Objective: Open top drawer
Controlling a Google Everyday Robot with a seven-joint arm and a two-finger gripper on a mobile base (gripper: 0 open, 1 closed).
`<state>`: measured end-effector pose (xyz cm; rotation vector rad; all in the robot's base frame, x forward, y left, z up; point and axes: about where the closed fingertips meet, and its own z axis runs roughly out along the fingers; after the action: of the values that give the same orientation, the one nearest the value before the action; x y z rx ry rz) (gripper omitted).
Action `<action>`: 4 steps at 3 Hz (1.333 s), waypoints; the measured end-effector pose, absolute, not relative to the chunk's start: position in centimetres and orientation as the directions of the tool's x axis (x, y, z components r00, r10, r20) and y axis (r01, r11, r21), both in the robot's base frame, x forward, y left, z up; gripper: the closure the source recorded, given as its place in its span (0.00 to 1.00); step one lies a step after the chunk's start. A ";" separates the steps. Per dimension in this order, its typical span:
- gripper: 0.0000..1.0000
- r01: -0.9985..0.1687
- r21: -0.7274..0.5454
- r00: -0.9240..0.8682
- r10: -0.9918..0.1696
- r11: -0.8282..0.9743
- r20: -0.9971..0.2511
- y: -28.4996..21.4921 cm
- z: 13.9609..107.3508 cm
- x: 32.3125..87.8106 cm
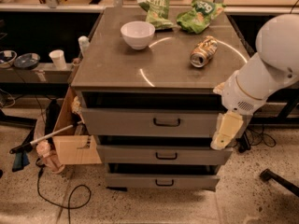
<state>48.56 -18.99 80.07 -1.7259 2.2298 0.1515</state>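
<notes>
The top drawer (pixel 126 122) is the wide grey front just under the cabinet top, with a small dark bar handle (pixel 167 122) at its centre. A dark gap shows above its front. Two shorter grey drawers (pixel 163 156) sit below it. My gripper (pixel 224 132) is cream-coloured and hangs down from the white arm (pixel 266 69) at the right end of the top drawer's front, well to the right of the handle. It holds nothing that I can see.
On the cabinet top (pixel 117 64) are a white bowl (pixel 138 34), a tipped can (pixel 203 52) and two green chip bags (pixel 180 13). A cardboard box (pixel 70 139), a cable and clutter lie on the floor at the left. A shelf with cups is at the far left.
</notes>
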 end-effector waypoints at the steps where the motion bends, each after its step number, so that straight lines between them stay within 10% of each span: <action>1: 0.00 -0.955 -0.090 -0.246 -0.921 0.284 -0.304 -19.1 77.8 49.2; 4: 0.00 -0.932 -0.044 -0.335 -0.901 0.360 -0.276 -19.6 73.2 48.8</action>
<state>48.80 -19.63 73.16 -1.6371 2.3704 0.1775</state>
